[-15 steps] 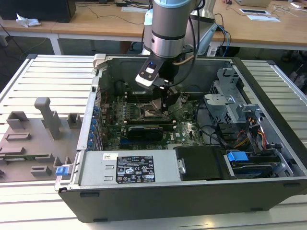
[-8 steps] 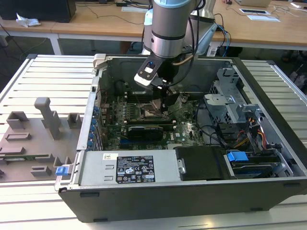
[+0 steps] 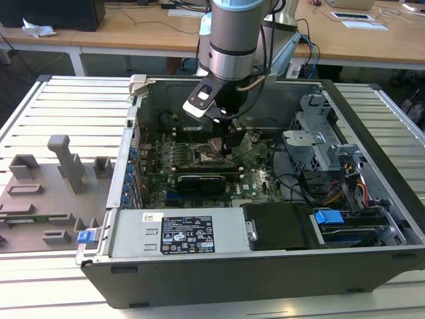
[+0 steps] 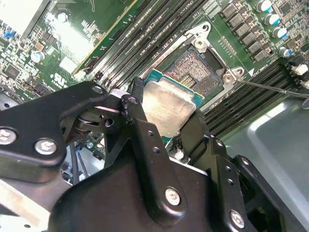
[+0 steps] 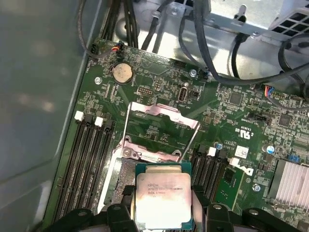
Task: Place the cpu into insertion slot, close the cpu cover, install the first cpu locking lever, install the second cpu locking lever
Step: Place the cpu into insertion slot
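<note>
The cpu (image 5: 163, 195) was pinched by its edges in my gripper (image 4: 166, 121), fingers (image 4: 140, 121) clamped on it. It hung over one edge of the insertion slot (image 4: 198, 72), not yet seated. I saw the cpu cover (image 5: 166, 115) standing open beyond, with memory slots (image 5: 89, 164) alongside.

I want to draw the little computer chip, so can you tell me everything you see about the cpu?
The cpu is a small, flat square. Its top is a pale silvery metal plate with faint print, on a thin blue-green board edge. The black claw pinches it on two opposite sides and holds it just over the insertion slot, not yet seated. In the second wrist view it looks slightly tilted. Nothing else seems to touch it.
</note>
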Motion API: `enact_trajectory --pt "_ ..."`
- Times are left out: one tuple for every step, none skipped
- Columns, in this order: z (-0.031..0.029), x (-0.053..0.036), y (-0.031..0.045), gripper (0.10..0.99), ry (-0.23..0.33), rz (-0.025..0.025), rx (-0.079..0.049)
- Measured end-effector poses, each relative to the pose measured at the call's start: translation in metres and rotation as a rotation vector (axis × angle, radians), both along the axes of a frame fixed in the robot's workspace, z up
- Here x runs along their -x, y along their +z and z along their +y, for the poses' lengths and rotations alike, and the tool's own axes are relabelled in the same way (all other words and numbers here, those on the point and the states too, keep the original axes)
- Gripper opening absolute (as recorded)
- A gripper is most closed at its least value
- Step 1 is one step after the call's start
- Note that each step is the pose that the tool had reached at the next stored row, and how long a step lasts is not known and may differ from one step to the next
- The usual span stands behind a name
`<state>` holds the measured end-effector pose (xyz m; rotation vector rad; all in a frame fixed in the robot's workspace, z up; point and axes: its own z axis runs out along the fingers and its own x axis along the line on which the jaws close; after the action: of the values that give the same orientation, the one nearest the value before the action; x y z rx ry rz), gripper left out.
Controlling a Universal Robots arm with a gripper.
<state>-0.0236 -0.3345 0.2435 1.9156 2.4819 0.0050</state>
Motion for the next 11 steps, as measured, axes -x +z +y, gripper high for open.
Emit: enact_trajectory --pt "0.0 0.0 0.0 0.545 -0.01 0.0 0.0" --pt "0.0 0.0 -0.0001 0.545 -0.023 0.0 0.0" --pt "0.0 0.0 -0.0001 0.545 -0.043 0.0 0.0" --pt "0.0 0.0 -0.0001 0.545 -0.063 0.0 0.001" --pt "0.0 0.0 -0.0002 0.545 -0.08 0.0 0.001" --pt "0.0 0.0 -0.0002 0.545 -0.097 0.0 0.001" --pt "0.0 0.0 -0.0002 0.545 -0.131 0.0 0.002" --pt "0.0 0.0 -0.0002 0.545 -0.151 0.0 0.002" --pt "0.0 0.0 -0.0003 0.545 -0.186 0.0 0.002" --pt "0.0 0.0 -0.0003 0.545 -0.207 0.0 0.002" --pt "0.0 0.0 -0.0004 0.545 -0.239 0.0001 0.002"
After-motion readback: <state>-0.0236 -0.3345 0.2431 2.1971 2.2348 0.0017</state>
